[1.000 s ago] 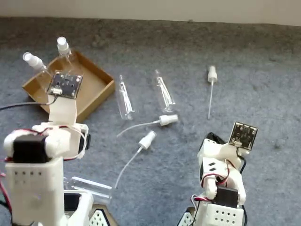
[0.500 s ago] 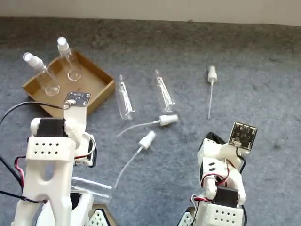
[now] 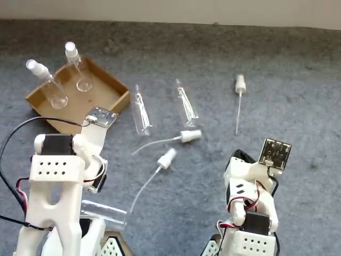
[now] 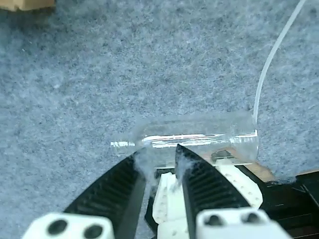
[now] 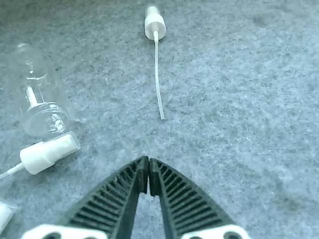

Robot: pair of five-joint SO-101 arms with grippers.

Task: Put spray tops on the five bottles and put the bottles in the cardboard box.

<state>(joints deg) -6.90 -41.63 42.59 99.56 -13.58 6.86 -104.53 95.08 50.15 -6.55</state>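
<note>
The left gripper point(image 4: 159, 153) is open a little: its two black fingers point(image 4: 119, 184) stand a narrow gap apart with nothing between them. Their tips sit right at the side of a clear bottle point(image 4: 194, 139), which lies on its side with no top on (whether they actually touch it I cannot tell). In the high view this bottle point(image 3: 104, 210) lies at the lower left of the frame, beside the base of the left arm point(image 3: 58, 176).

The right gripper point(image 5: 148, 173) is closed, fingertips meeting, and has hold of nothing. It hangs over the grey mat point(image 5: 249, 99). Beyond its tips lie a spray top point(image 5: 154, 22) with a straight tube, a bare bottle point(image 5: 40, 99), and a second spray top point(image 5: 50, 152) just beside that bottle's base.

In the high view the cardboard box point(image 3: 118, 101) sits at the upper left and holds two capped bottles point(image 3: 50, 85) point(image 3: 79, 69), both upright. Two bare bottles point(image 3: 141, 112) point(image 3: 186, 104) lie near the middle, apart from each other. Three loose spray tops rest on the mat: one right of centre point(image 3: 241, 84) and two just below the bare bottles point(image 3: 191, 135) point(image 3: 167, 158).
</note>
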